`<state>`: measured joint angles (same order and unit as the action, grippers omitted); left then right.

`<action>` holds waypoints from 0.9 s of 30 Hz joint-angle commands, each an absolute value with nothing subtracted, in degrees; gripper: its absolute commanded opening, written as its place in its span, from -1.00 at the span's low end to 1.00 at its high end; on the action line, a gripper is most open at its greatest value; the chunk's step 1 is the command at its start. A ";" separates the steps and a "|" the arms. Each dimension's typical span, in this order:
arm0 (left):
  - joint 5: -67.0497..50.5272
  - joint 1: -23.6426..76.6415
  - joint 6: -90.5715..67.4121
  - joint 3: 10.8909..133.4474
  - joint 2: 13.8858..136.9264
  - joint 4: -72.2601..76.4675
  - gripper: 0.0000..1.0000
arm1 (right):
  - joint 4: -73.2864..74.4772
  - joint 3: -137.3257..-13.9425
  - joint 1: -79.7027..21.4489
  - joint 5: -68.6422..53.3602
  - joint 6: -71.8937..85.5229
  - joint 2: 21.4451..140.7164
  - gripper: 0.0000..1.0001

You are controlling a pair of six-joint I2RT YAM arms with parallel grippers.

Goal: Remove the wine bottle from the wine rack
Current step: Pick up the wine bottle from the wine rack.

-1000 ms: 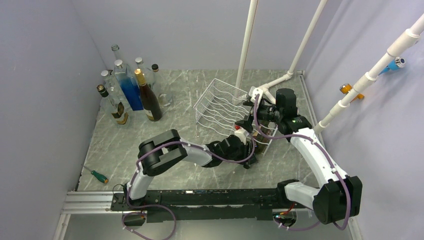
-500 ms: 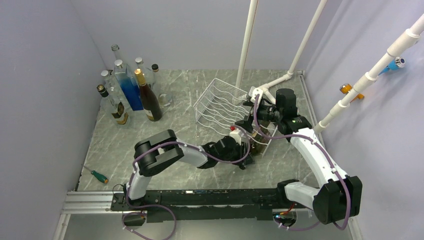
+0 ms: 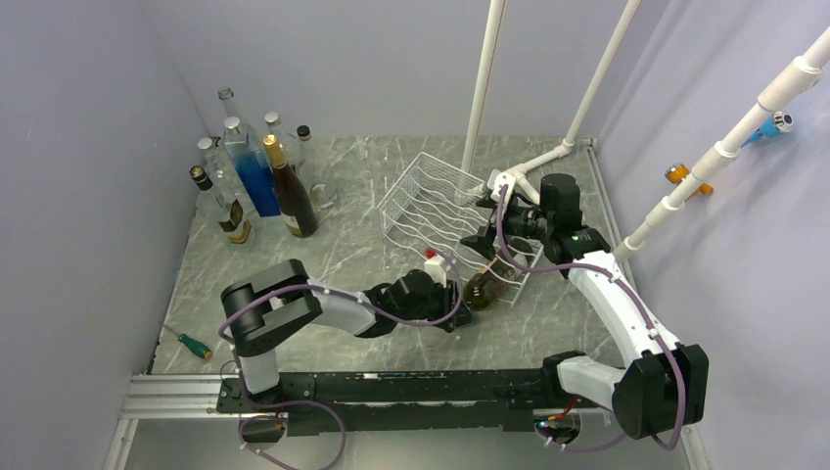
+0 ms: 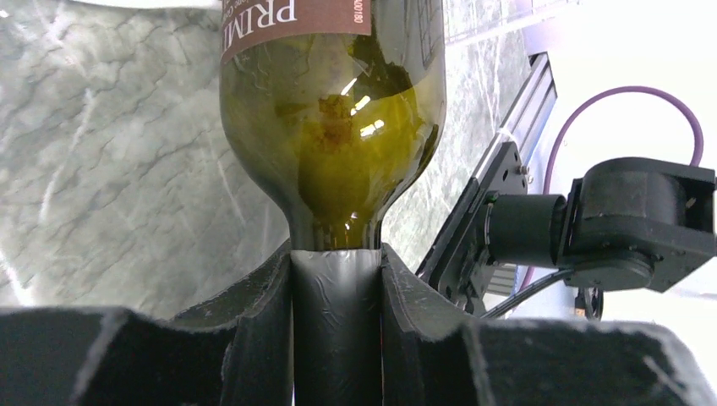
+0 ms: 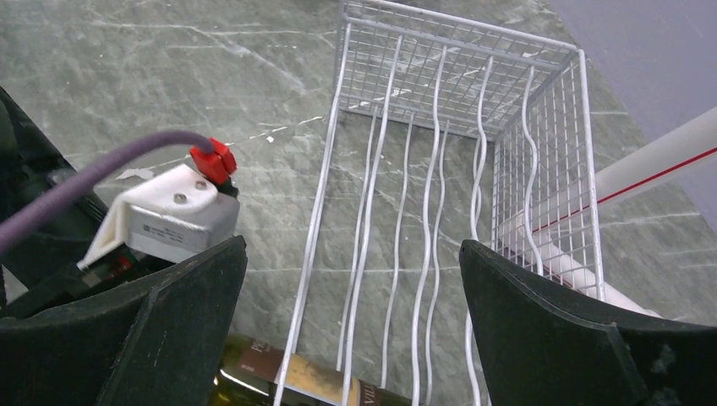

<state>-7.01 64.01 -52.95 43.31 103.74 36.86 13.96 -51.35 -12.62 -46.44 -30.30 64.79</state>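
Note:
The white wire wine rack (image 3: 431, 201) lies on the marble table, right of centre. An olive-green wine bottle (image 3: 483, 287) with a maroon label lies at the rack's near end, its neck pointing left out of the rack. My left gripper (image 3: 448, 296) is shut on the bottle's dark foil neck; the left wrist view shows the bottle (image 4: 338, 127) with the gripper (image 4: 336, 292) clamped around the neck. My right gripper (image 3: 482, 223) hovers open and empty over the rack (image 5: 473, 127), and the bottle (image 5: 321, 385) shows under the wires between its fingers (image 5: 177, 330).
Several upright bottles (image 3: 259, 181) stand at the back left. A screwdriver (image 3: 191, 343) lies near the front left. White plastic pipes (image 3: 482, 88) rise behind the rack and along the right wall (image 3: 729, 147). A metal rail (image 3: 391, 387) runs along the near edge.
My left gripper has drawn back to the left with the bottle's neck in it, and the bottle has slid leftwards out of the rack's near end. The right arm has not moved.

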 commanded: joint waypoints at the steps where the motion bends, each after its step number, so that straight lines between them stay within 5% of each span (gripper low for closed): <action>1: -8.00 63.28 -48.94 41.50 97.44 41.24 -1.00 | 11.59 -51.06 -12.30 -46.59 -29.49 63.90 0.99; 15: -12.04 60.81 -41.87 35.95 84.48 28.93 -1.00 | 12.30 -50.93 -12.28 -48.81 -30.37 64.24 0.99; 27: -13.45 57.46 -37.83 32.56 73.90 18.58 -1.00 | 22.68 -51.20 -12.37 -62.78 -44.85 64.79 0.99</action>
<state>-12.23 58.48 -40.84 32.36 78.78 16.23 18.44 -50.92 -12.51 -55.44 -37.30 64.82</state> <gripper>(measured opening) 0.360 0.994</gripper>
